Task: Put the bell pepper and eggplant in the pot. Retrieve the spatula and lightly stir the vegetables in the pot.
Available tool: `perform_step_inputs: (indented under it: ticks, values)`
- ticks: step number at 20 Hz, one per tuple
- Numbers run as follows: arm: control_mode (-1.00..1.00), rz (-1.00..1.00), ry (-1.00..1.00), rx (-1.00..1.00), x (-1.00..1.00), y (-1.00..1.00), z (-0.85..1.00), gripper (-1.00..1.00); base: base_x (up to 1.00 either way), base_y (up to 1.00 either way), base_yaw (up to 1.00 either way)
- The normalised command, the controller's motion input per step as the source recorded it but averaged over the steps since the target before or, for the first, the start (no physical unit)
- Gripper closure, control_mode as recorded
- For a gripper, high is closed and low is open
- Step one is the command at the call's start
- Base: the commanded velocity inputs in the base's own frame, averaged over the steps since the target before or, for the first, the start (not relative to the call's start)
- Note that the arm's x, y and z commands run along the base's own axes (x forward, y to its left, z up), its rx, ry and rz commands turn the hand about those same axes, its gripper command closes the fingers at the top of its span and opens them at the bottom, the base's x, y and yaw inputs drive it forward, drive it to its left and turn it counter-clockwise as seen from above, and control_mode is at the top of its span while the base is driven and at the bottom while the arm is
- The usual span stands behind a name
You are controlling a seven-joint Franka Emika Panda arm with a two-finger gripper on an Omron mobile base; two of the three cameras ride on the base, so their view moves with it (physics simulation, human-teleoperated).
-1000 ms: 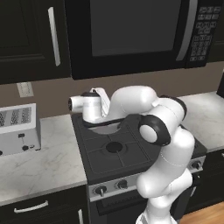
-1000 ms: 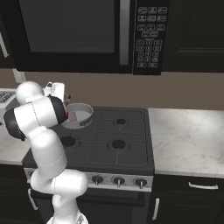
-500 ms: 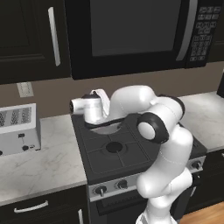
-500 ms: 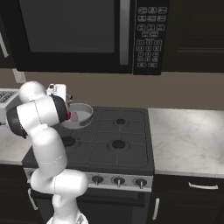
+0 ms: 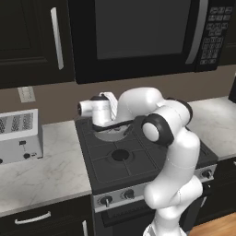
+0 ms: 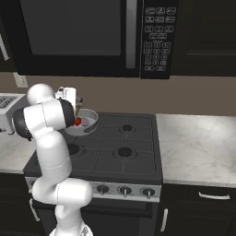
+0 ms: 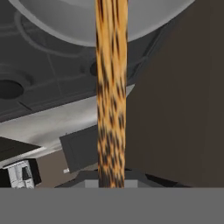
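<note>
My pincer is clamped on the spatula (image 7: 110, 87), handle running straight out toward the pot (image 7: 87, 22) beyond. Pot (image 6: 85, 120) sits on the stove's (image 6: 124, 147) rear left burner, bell pepper (image 6: 78, 121) inside. Eggplant: can't tell. Spatula retrieved; stirring is probably what's left.

A black stove (image 5: 138, 161) with four burners sits between two pale marbled surfaces (image 6: 198, 143). Knobs (image 6: 124, 190) line its front panel. Above it hangs a black microwave (image 6: 83, 37) with a keypad (image 6: 156, 37) on its right side. A silver toaster (image 5: 18, 136) stands on the left surface (image 5: 41, 173), below a wall outlet (image 5: 26, 94). Dark cabinets (image 5: 32, 41) with pale handles (image 5: 57, 37) hang on the wall, and dark drawers (image 6: 203, 207) run under the surfaces. The wall is brown.
</note>
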Motion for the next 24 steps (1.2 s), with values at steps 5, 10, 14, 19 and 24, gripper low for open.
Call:
perform_step_inputs:
  ticks: [5, 10, 14, 19, 24]
  values:
    - [-1.0, -0.01, 0.08, -0.05, 0.18, -0.23, 0.0, 1.0, 0.0, 0.0, 0.0]
    - [-1.0, 0.0, 0.0, 0.0, 0.02, -0.02, 0.26, 1.0, 0.0, 0.0, 0.0]
    - [-1.0, 0.0, 0.0, 0.01, -0.01, 0.0, 0.43, 1.0, 0.0, 0.0, 0.0]
    - [-1.0, 0.0, 0.0, 0.0, -0.01, -0.24, 0.07, 1.0, 0.0, 0.0, 0.0]
    - [-1.0, -0.02, 0.0, -0.03, 0.19, -0.48, -0.07, 1.0, 0.0, 0.0, 0.0]
